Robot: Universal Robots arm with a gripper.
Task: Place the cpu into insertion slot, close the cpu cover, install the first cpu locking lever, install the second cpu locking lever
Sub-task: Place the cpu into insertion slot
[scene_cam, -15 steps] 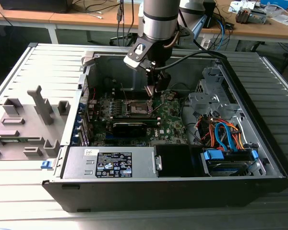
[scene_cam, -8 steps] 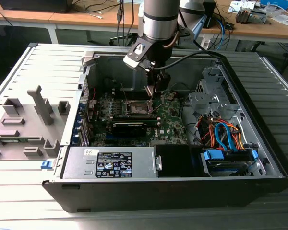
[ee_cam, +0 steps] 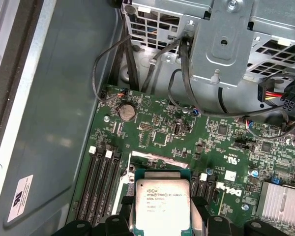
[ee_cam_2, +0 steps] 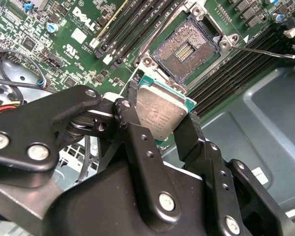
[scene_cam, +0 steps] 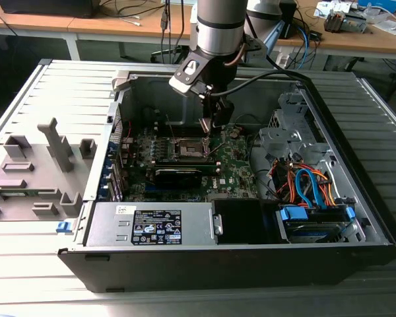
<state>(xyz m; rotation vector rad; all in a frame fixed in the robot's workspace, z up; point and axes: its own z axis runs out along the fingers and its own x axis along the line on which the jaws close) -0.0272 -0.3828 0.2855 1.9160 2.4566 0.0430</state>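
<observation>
Exterior view: open computer case [scene_cam: 218, 267] lying flat on a slatted grey tabletop [scene_cam: 26, 257], with the arm [scene_cam: 218, 26] hanging into it from above. Gripper [scene_cam: 208, 132] low over the green motherboard [scene_cam: 237, 168], right at the insertion slot [scene_cam: 189, 147]. Just beside the slot, toward the camera, a long black card [scene_cam: 178, 176]. Along the near edge of the case, a grey power supply [scene_cam: 152, 224]. At the exterior view's right, orange and blue cables [scene_cam: 307, 185]. Outside the case, at the exterior view's left, a grey moulded fixture [scene_cam: 39, 165].

Second wrist view: the cpu [ee_cam_2: 162, 110] clamped by opposite edges between two black fingers [ee_cam_2: 137, 142], metal top toward the camera, tilted against the board. Gripper [ee_cam_2: 157, 120] closed on the chip. Beyond it, the insertion slot [ee_cam_2: 183, 49], uncovered, with its contact field bare inside the silver surround. Chip not seated, its far edge near one corner of the slot. Off to one side of the slot, a thin metal lever [ee_cam_2: 265, 51] lying across black memory slots [ee_cam_2: 236, 69].

First wrist view: the cpu [ee_cam: 162, 204] gripped between the fingers [ee_cam: 119, 223], over the motherboard [ee_cam: 187, 128], with memory slots [ee_cam: 96, 182] alongside. Farther off, a round coin cell [ee_cam: 127, 112], a silver drive cage [ee_cam: 231, 44] with black cables looping beneath, and a finned heatsink [ee_cam: 280, 201]. On the grey case wall, a white label [ee_cam: 19, 196].
</observation>
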